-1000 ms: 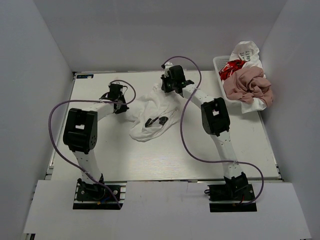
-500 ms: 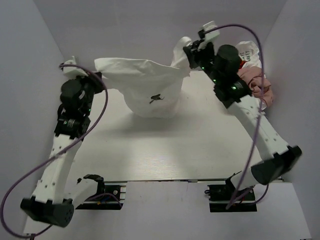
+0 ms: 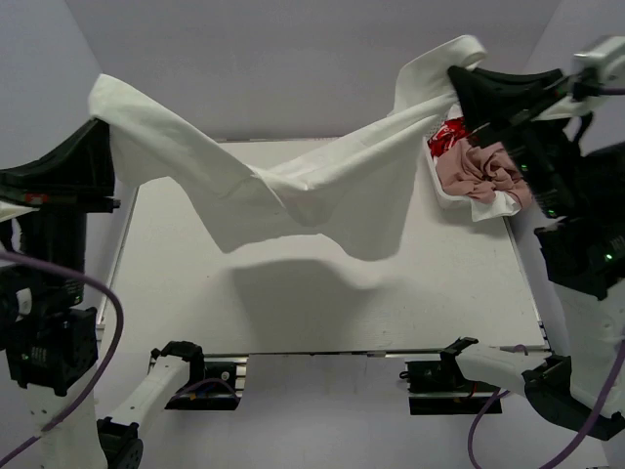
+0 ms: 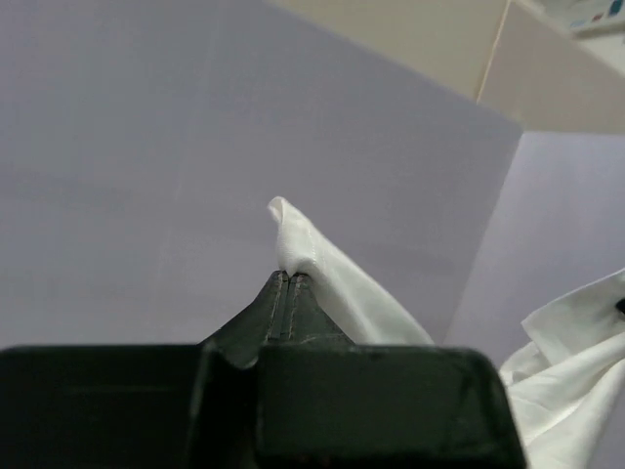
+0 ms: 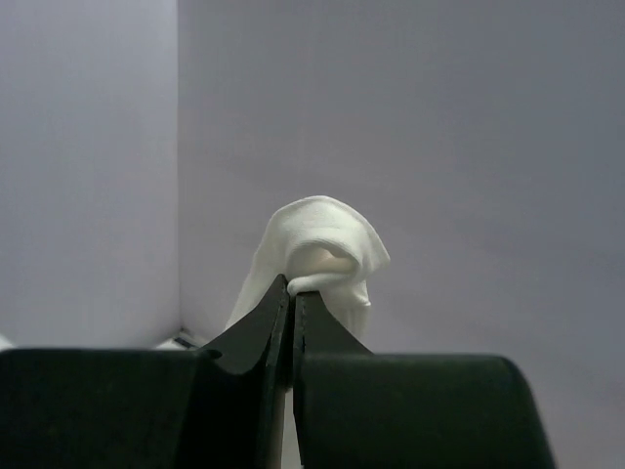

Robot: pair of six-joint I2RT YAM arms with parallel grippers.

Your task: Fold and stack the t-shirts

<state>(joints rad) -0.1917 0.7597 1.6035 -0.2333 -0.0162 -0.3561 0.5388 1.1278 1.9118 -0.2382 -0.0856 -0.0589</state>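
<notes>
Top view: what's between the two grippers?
Only the white t-shirt, pinched by the left gripper and right gripper, stretched between them and sagging above the table.

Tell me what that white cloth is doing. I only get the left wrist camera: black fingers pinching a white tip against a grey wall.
Observer: From the top camera, it is a white t-shirt stretched out in the air above the table.
Operator: Who holds the other end?
Observer: The right gripper, shut on another bunched corner, high at the far right.
Operator: Any more shirts around?
Observer: Yes, a dusty pink t-shirt lies crumpled at the table's far right, with red-printed cloth beside it.
</notes>
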